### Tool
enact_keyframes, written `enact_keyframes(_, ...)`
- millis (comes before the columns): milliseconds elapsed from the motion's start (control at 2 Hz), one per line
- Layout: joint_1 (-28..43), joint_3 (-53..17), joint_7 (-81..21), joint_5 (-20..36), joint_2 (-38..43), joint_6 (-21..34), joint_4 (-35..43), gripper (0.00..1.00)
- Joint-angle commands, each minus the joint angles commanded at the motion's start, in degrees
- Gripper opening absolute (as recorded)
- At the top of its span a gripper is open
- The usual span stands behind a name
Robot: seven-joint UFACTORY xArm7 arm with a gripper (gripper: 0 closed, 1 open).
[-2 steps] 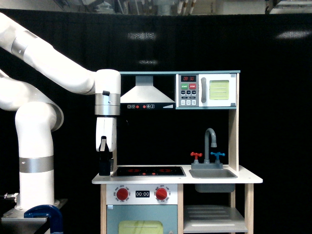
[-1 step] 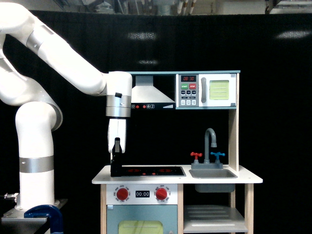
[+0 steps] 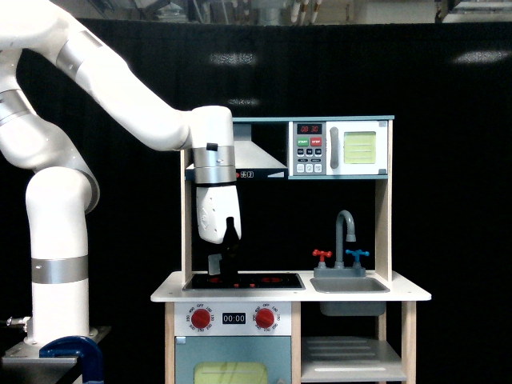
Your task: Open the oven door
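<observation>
The oven door [image 3: 360, 148] is a small white-framed door with a pale yellow-green striped window, high on the toy kitchen's right shelf. Its grey vertical bar handle [image 3: 334, 148] stands at the door's left edge, and the door looks closed flat. My gripper [image 3: 223, 268] hangs from the white arm over the left part of the stovetop [image 3: 264, 281], well below and to the exterior view's left of the door. Its fingers point down with a wide gap between them and hold nothing.
A grey range hood [image 3: 252, 154] sits just right of my wrist. A button panel [image 3: 309, 148] adjoins the door. A faucet [image 3: 345, 232] and sink [image 3: 350, 285] lie below the door. A larger blue-grey door [image 3: 232, 360] is under the knobs.
The arm has swung toward the exterior view's right, from the counter's left edge to over the stovetop, and the wrist has turned so both fingers now show.
</observation>
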Motion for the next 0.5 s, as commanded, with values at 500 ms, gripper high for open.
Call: enact_keyframes(500,11.84,-12.04,-40.93,24.09,20.22,5.81,25.02,1.00)
